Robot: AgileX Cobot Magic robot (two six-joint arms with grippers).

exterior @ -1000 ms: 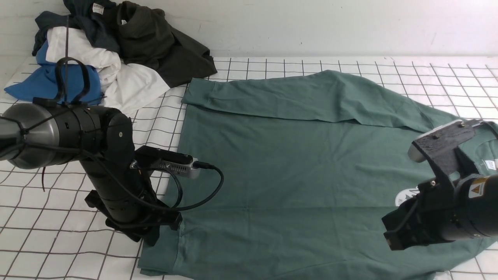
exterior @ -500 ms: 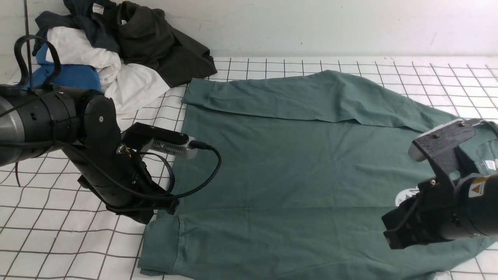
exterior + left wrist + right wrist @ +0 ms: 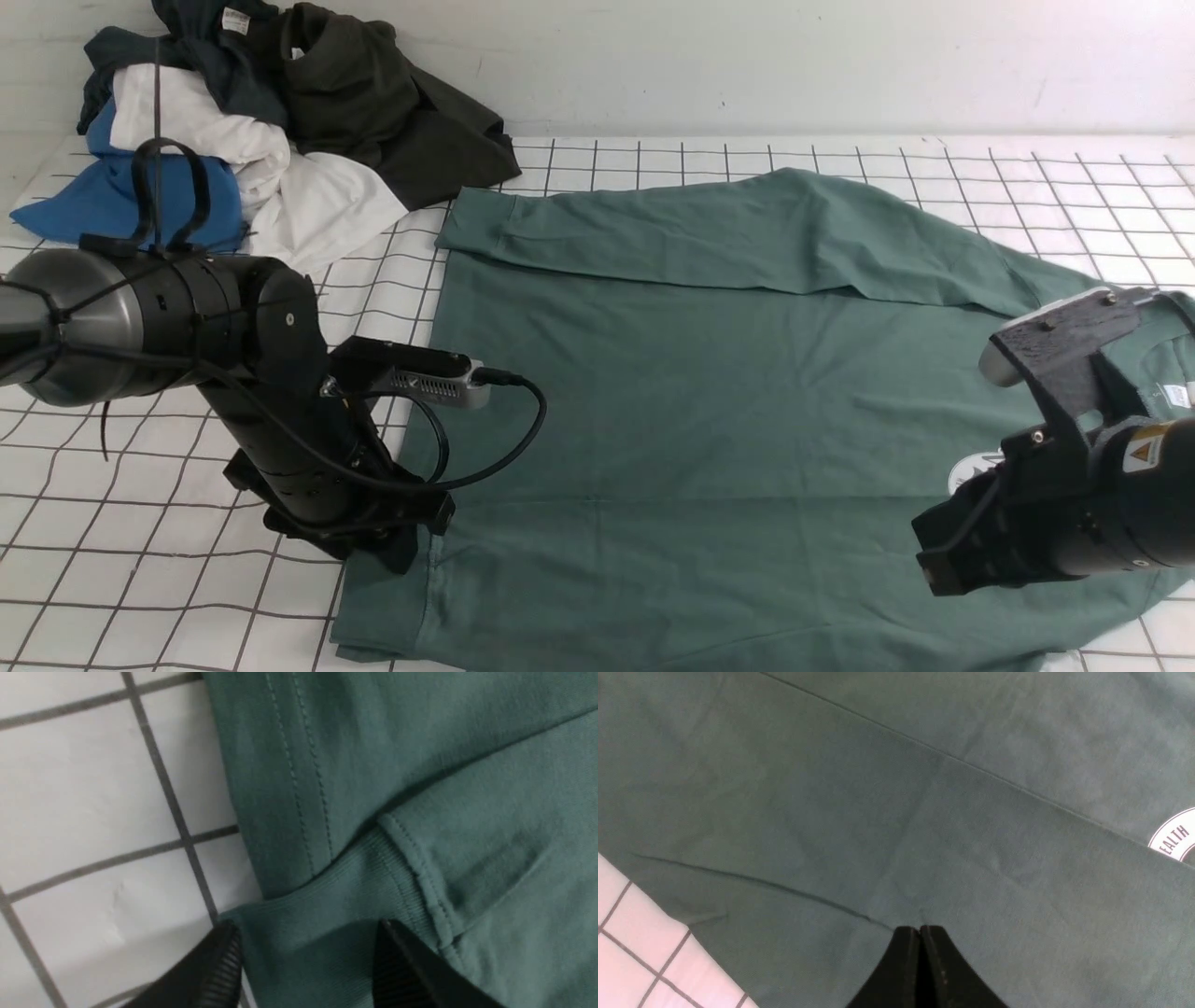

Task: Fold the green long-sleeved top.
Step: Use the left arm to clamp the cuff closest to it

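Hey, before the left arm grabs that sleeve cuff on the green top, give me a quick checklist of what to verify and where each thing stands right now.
1. Left end effector open: ok, jaws apart.
2. Ribbed cuff between its jaws: ok.
3. Right end effector gripping cloth: no; it is shut on nothing, tips above the green long-sleeved top.
4. Far sleeve folded flat across the body: ok.
5. Clothes pile clear of the top: cannot tell; its dark garment reaches the top's far left corner.
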